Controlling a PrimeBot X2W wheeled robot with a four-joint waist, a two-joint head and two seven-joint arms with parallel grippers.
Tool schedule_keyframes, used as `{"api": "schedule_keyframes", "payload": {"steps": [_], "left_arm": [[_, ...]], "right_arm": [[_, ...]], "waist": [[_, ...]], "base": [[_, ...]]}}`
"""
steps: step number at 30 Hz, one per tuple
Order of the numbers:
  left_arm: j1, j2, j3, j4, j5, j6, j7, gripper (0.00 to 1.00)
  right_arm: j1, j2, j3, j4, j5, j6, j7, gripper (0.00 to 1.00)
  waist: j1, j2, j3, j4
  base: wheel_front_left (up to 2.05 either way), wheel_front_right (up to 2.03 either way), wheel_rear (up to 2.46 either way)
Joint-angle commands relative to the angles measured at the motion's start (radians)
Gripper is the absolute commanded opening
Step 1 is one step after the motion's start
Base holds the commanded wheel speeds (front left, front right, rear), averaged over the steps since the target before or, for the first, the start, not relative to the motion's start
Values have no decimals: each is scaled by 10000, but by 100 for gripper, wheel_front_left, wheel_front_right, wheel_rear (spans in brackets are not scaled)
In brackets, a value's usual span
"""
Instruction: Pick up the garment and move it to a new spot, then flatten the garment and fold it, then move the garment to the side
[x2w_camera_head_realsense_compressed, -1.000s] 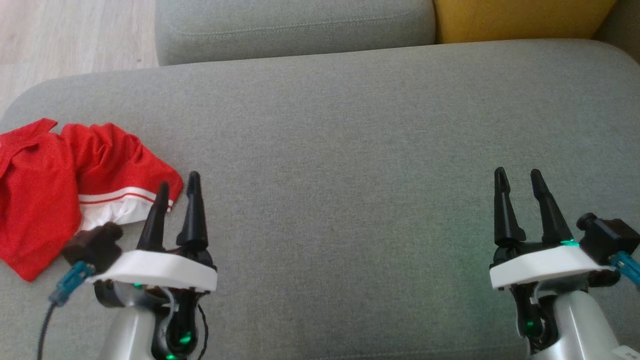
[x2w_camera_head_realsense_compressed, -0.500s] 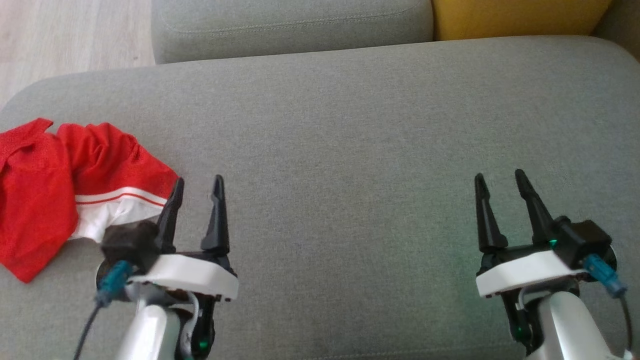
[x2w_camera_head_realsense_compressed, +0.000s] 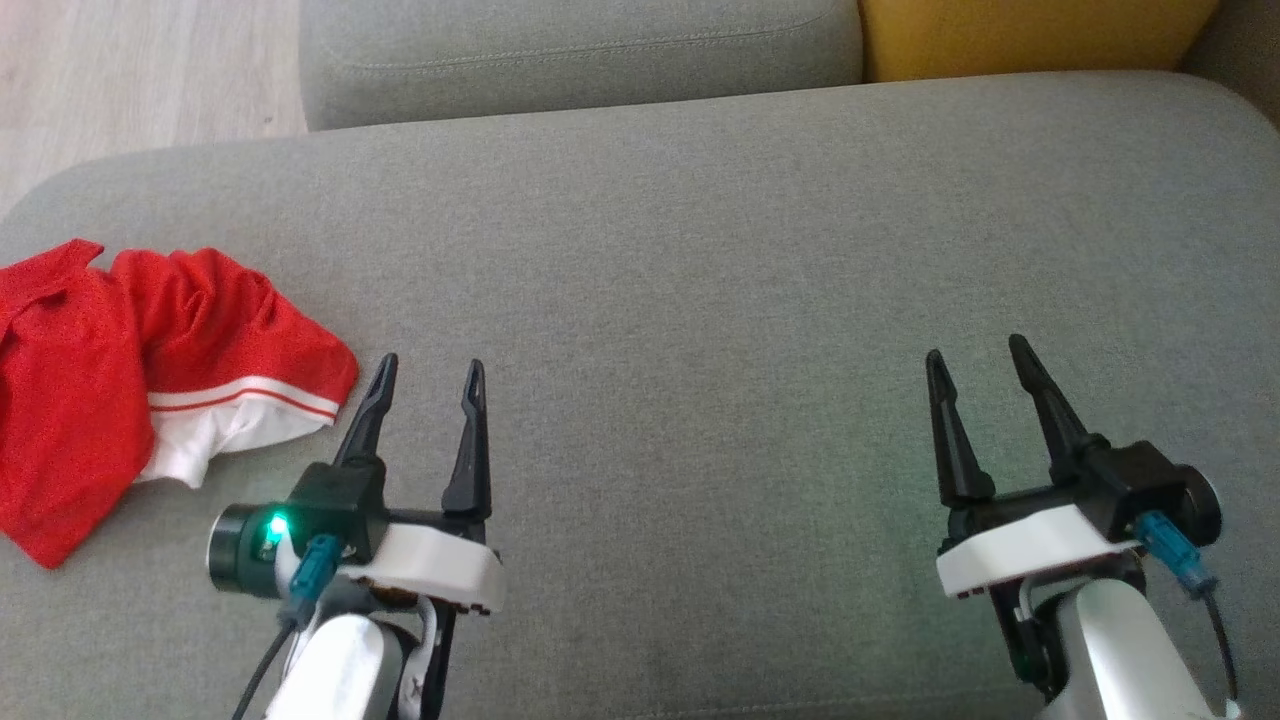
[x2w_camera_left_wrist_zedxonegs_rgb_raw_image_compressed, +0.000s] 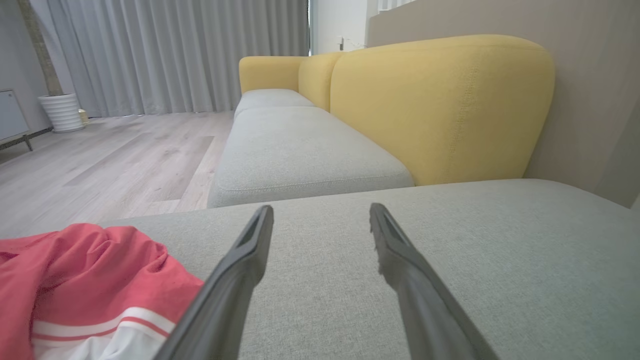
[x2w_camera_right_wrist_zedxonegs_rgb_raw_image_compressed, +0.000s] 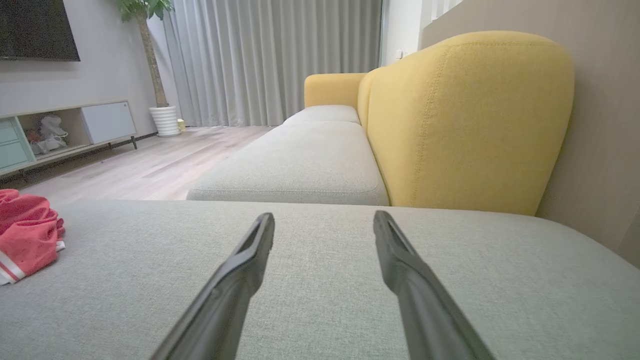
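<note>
Crumpled red garment (x2w_camera_head_realsense_compressed: 120, 370) at frame's left on grey cushion (x2w_camera_head_realsense_compressed: 700, 250), left gripper (x2w_camera_head_realsense_compressed: 428, 372) spread and empty just beside its hem, right gripper (x2w_camera_head_realsense_compressed: 980, 355) spread, empty, far right.

left hand (x2w_camera_head_realsense_compressed: 430, 362): sits further right than a second ago, off the garment's (x2w_camera_head_realsense_compressed: 150, 360) white hem, now just beside it | its fingers (x2w_camera_head_realsense_compressed: 366, 420): still wide apart, wrist rolled, green lamp facing up | right hand (x2w_camera_head_realsense_compressed: 975, 348): slightly further left
</note>
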Motion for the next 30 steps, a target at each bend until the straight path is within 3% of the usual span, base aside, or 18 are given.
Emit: {"api": "schedule_keyframes", "payload": {"steps": [1,17,30], "left_arm": [[-598,83,307,-333,183,114,-134,100],[-57,-682,1835,214,-265,-780,-454,100],[-53,-720,1820,691,-1031,-920,-454,100]], "right_arm": [[-488,-72,292,-256,-18,19,-166,100],[-578,-78,696,378,2456,21,-488,100],[-648,-78,647,933,2660,21,-488,100]], "waist": [[0,0,1,1],[0,0,-44,16],[0,0,-125,12]], "base": [[0,0,0],[0,0,0],[0,0,0]]}}
